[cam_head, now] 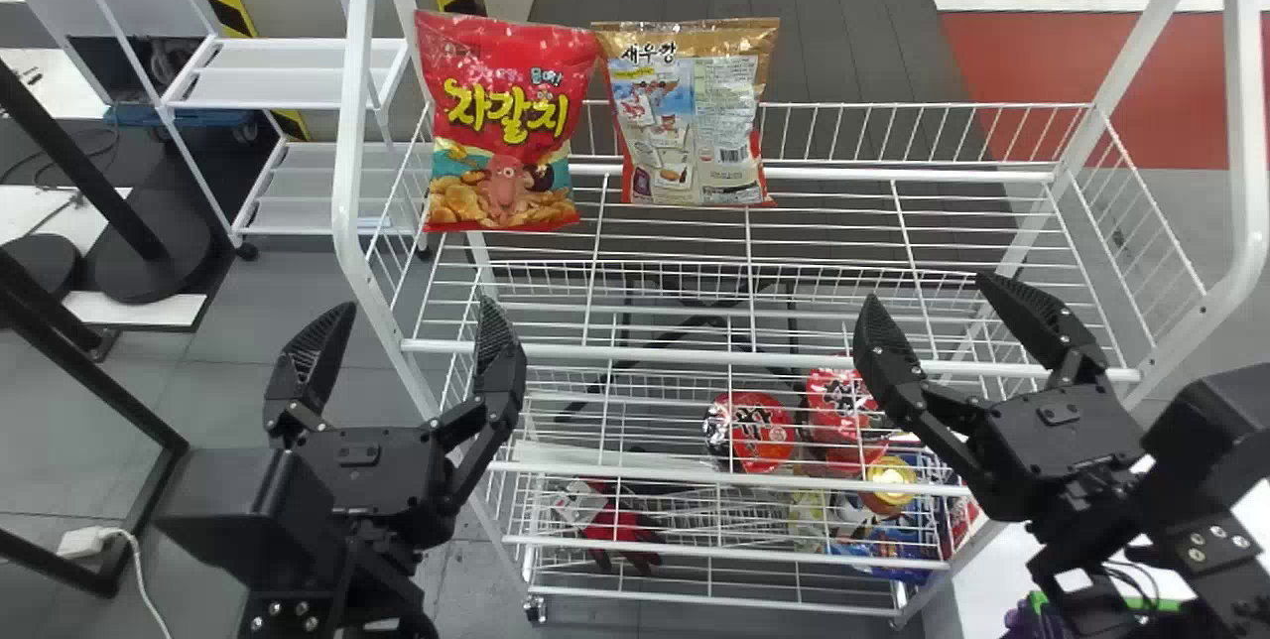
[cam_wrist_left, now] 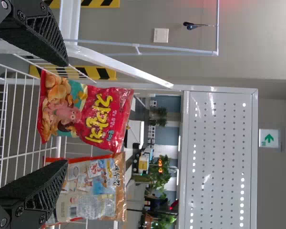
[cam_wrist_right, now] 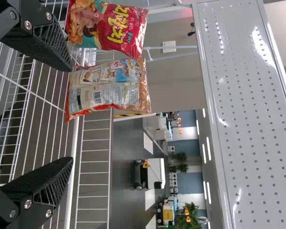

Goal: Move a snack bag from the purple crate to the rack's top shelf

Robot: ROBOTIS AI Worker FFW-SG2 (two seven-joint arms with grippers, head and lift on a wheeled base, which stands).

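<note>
Left gripper point(cam_head: 415, 307) and right gripper point(cam_head: 927, 290) hang open, empty. The red bag point(cam_head: 506, 123) and gold bag point(cam_head: 699, 113) stand far left on the top shelf point(cam_head: 754, 359).

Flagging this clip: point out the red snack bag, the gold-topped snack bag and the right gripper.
Red snack bag point(cam_head: 508, 118): head view, middle of its printed front.
Gold-topped snack bag point(cam_wrist_right: 107, 88): right wrist view, middle of its printed face.
Right gripper point(cam_head: 927, 289): head view, midway between its fingertips.
</note>
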